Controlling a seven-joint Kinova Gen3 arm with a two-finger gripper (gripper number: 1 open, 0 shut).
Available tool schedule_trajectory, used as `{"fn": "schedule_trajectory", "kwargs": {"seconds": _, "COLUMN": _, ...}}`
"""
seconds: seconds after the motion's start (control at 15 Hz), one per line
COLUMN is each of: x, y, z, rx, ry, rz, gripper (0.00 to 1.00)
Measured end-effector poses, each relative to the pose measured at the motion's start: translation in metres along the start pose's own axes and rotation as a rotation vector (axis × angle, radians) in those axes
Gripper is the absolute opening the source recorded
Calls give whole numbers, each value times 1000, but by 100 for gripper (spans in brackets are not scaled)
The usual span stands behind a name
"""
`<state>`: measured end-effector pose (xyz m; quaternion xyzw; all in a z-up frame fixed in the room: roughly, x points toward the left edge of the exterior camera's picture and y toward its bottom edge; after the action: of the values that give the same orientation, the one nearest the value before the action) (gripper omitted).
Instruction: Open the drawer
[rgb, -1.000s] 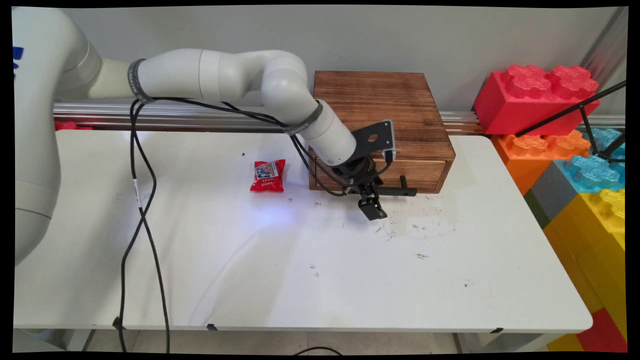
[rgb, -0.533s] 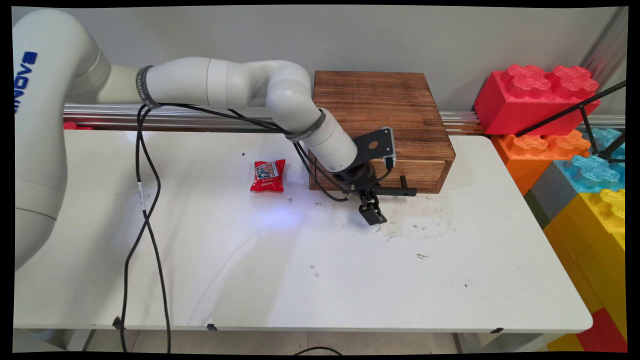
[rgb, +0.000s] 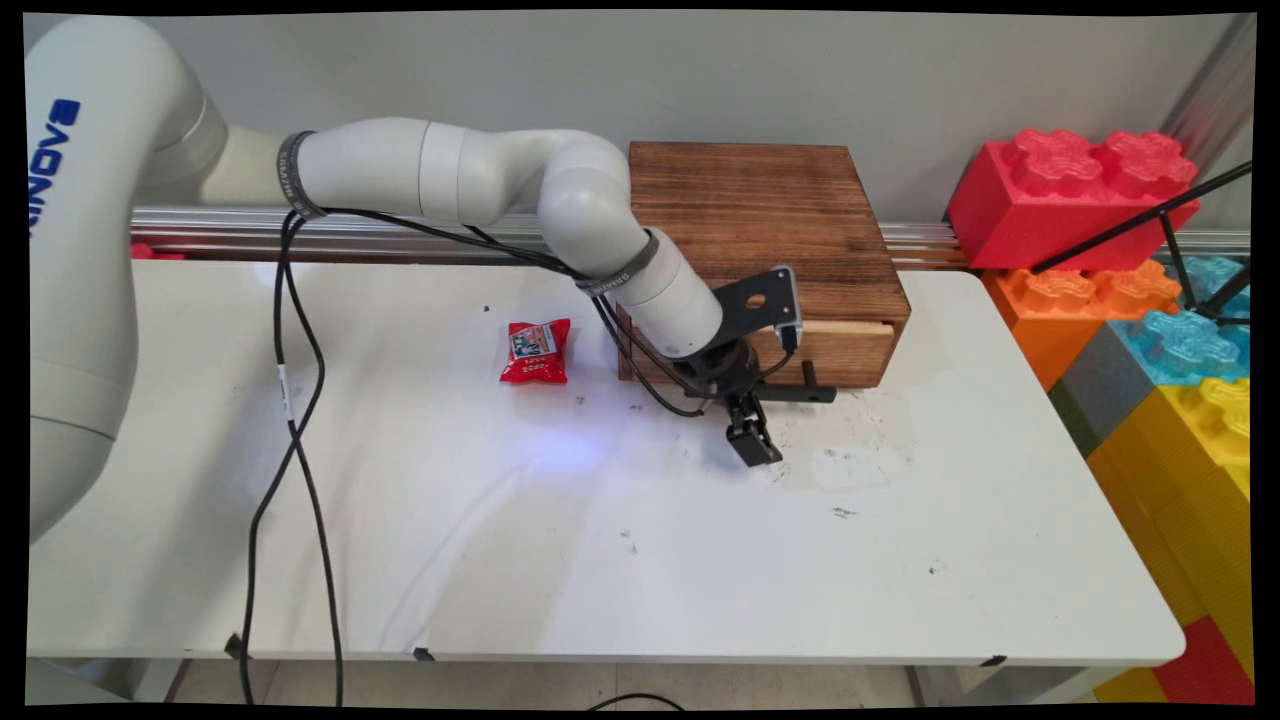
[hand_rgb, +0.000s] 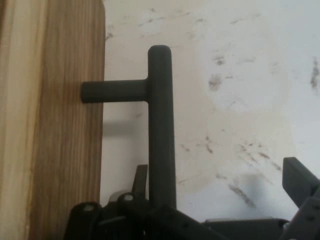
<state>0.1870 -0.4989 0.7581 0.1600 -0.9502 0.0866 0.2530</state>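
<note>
Dark T-shaped bar handle (hand_rgb: 161, 125) on a short post, fixed to the brown wooden drawer front (hand_rgb: 65, 125); drawer standing slightly out of the dark-stained wooden box (rgb: 760, 210), a pale strip of its top edge showing. Box set at the far side of the white table (rgb: 600, 540), handle pointing toward the near side.

Black two-finger gripper (rgb: 757, 440) low over the table just in front of the handle, spread wide. Seen from the hand camera, bar running down between the fingers: close against the inner one, the outer finger (hand_rgb: 299, 177) well apart from it. Not clamped on anything.

As a judgement: best gripped close to the post, with any force kept in line with that post; off-centre or slanted, likely to rack the drawer or slide the box on the table.

Red crinkled snack packet (rgb: 536, 351) left of the box, well apart. Large coloured plastic building blocks (rgb: 1075, 185) stacked beyond the table's right end.
</note>
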Motion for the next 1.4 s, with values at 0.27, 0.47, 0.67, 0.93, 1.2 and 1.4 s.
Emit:
{"fn": "schedule_trajectory", "kwargs": {"seconds": 0.27, "x": 1, "y": 16, "z": -3, "rx": -20, "ry": -1, "rz": -1, "gripper": 100}}
{"fn": "schedule_trajectory", "kwargs": {"seconds": 0.47, "x": 2, "y": 31, "z": -7, "rx": -35, "ry": -2, "rz": 3, "gripper": 100}}
{"fn": "schedule_trajectory", "kwargs": {"seconds": 0.67, "x": 3, "y": 45, "z": -10, "rx": -49, "ry": -1, "rz": 10, "gripper": 100}}
{"fn": "schedule_trajectory", "kwargs": {"seconds": 0.93, "x": 6, "y": 63, "z": -15, "rx": -67, "ry": 4, "rz": 20, "gripper": 100}}
{"fn": "schedule_trajectory", "kwargs": {"seconds": 1.2, "x": 8, "y": 81, "z": -21, "rx": -81, "ry": 10, "rz": 32, "gripper": 100}}
{"fn": "schedule_trajectory", "kwargs": {"seconds": 1.4, "x": 8, "y": 96, "z": -25, "rx": -92, "ry": 13, "rz": 41, "gripper": 100}}
